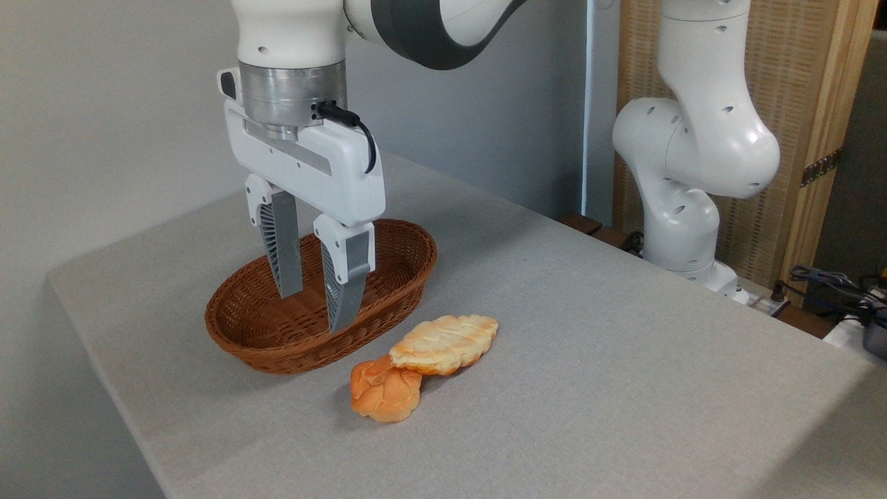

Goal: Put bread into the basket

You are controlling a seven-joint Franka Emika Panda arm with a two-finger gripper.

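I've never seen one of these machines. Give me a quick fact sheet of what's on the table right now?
gripper: open, empty, hanging over the basket
basket: brown wicker, oval, nothing in it
bread: pale long loaf on the table, just right of the basket, one end resting on the bun
bun: round, orange, in front of the loaf
table: grey cloth

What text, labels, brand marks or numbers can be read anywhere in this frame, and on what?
None: no readable text on anything in view.
Gripper and arm: plain white and grey, no logo or label visible.
Bread, bun, basket, table: unmarked.
Cables and gear at the right edge: too small and cropped to show any marking.
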